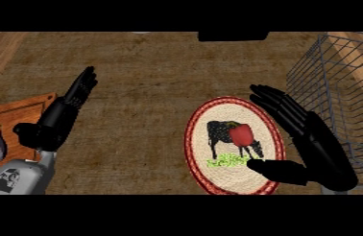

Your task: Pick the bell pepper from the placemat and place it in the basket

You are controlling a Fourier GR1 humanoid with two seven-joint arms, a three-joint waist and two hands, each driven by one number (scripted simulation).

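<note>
A red bell pepper sits near the middle of an oval placemat with a red rim and a black cow picture. My right hand is open just right of the pepper, fingers straight and pointing up-left, thumb lying over the mat's lower right; it does not touch the pepper. A wire basket stands at the right edge, behind that hand. My left hand rests open at the left, fingers up.
A wooden board lies at the left edge, partly under the left forearm. A dark object sits at the counter's far edge. Brown counter top stretches between the two hands.
</note>
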